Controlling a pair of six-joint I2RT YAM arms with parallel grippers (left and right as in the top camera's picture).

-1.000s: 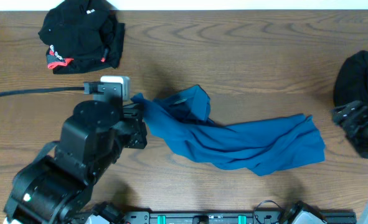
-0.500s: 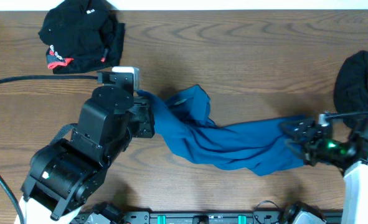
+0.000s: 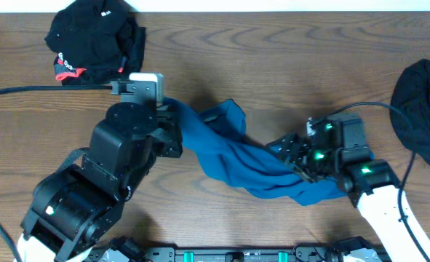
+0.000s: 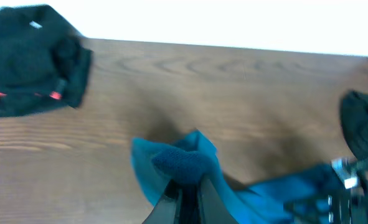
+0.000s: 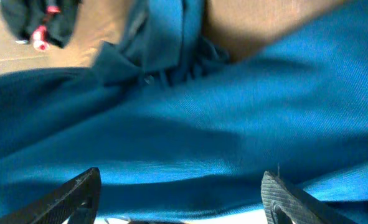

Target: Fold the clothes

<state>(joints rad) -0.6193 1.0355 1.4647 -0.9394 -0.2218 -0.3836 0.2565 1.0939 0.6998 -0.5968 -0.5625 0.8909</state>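
The teal-blue shirt [image 3: 236, 156] lies bunched in a long strip across the middle of the wooden table. My left gripper [image 3: 172, 127] is shut on its upper left corner, and the pinched fold [image 4: 177, 158] bulges above the closed fingers [image 4: 171, 199] in the left wrist view. My right gripper [image 3: 291, 153] is open, low over the shirt's right half. In the right wrist view its two fingertips [image 5: 78, 190] stand wide apart with teal cloth [image 5: 184, 124] filling the space between and beyond them. A black garment with red-and-white trim [image 3: 94, 40] lies at the back left.
A plain dark garment [image 3: 422, 91] lies at the right edge of the table. A black cable [image 3: 40, 92] runs from the left edge to my left arm. Bare wood [image 3: 287, 65] shows behind the shirt.
My right arm has swung in from the table's right edge and now sits over the shirt's right half. My left gripper has shifted slightly back and right with the shirt corner.
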